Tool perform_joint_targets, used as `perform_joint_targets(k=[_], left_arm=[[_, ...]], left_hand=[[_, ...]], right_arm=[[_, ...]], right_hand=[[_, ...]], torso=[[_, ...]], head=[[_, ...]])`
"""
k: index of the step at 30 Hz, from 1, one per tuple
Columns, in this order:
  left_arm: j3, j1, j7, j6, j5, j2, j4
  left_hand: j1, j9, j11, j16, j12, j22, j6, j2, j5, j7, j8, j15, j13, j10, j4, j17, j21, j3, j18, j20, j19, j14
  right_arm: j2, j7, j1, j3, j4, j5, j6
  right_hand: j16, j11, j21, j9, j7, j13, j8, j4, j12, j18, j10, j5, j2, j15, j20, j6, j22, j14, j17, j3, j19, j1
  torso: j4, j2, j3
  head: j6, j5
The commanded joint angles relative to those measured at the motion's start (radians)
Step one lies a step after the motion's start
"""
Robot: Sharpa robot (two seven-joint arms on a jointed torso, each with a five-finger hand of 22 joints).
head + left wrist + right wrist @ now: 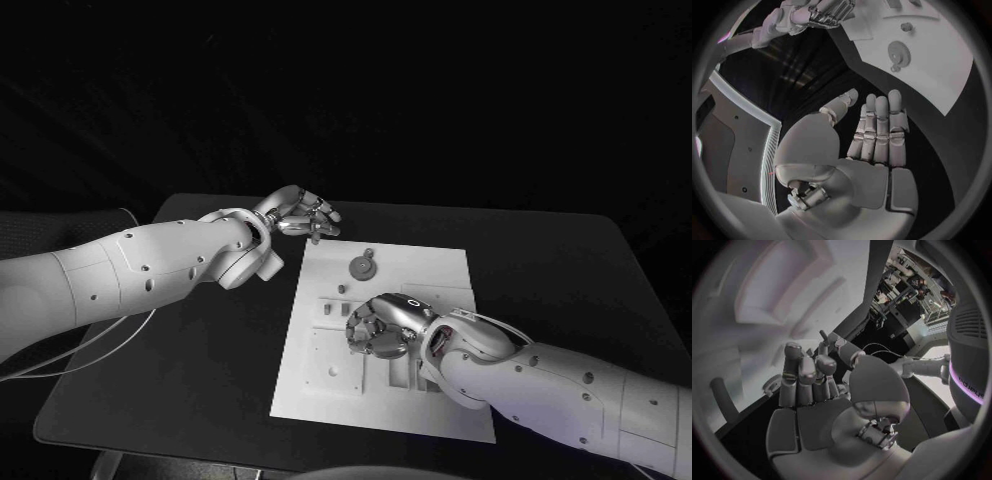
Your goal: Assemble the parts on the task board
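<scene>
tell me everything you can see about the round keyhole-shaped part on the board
The round part looks grey, a flat disc with a small tab pointing away from the robot, giving it a keyhole outline. It lies flat on the white task board, near the board's far edge. Nothing touches it: the left hand hangs beyond the board's far left corner, and the right hand is over the board's middle.

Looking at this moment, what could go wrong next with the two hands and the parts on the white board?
1. The right hand is low over the middle of the task board, hiding the slots beneath, so it may bump small parts unseen.
2. The left hand hovers at the board's far left corner, near the round part; a careless sweep could knock it.
</scene>
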Motion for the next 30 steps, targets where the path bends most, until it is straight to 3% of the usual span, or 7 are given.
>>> perform_joint_targets(k=[1, 30], left_arm=[[0.001, 0.001, 0.005, -0.004, 0.006, 0.002, 0.001], [0.001, 0.001, 0.004, -0.002, 0.004, 0.002, 0.003]], left_hand=[[0.004, -0.001, -0.004, -0.005, -0.006, 0.002, 0.001, 0.004, -0.004, 0.007, 0.005, 0.003, -0.001, 0.000, 0.001, 0.001, -0.007, -0.006, 0.021, -0.001, 0.006, 0.004], [0.006, -0.002, -0.005, 0.001, -0.007, 0.007, 0.001, 0.004, -0.004, 0.007, 0.008, 0.000, -0.001, 0.003, 0.001, 0.009, -0.003, -0.009, 0.022, -0.003, 0.012, 0.009]], right_arm=[[0.002, 0.005, -0.002, -0.002, -0.002, -0.016, 0.019], [0.012, 0.004, -0.011, -0.007, -0.028, -0.028, 0.028]], right_hand=[[0.005, 0.004, 0.005, 0.002, 0.017, 0.002, 0.005, 0.002, 0.000, 0.008, -0.004, 0.005, 0.002, -0.008, -0.002, 0.009, 0.019, 0.001, 0.002, 0.006, 0.003, -0.004], [0.006, 0.004, 0.006, 0.002, 0.017, 0.003, 0.004, 0.002, 0.001, 0.008, -0.005, 0.005, 0.003, -0.008, -0.002, 0.009, 0.019, 0.001, 0.002, 0.006, 0.002, -0.006]], torso=[[-0.0001, 0.000, 0.0000], [0.0006, 0.000, -0.0015]], head=[[-0.002, 0.001], [-0.006, 0.006]])
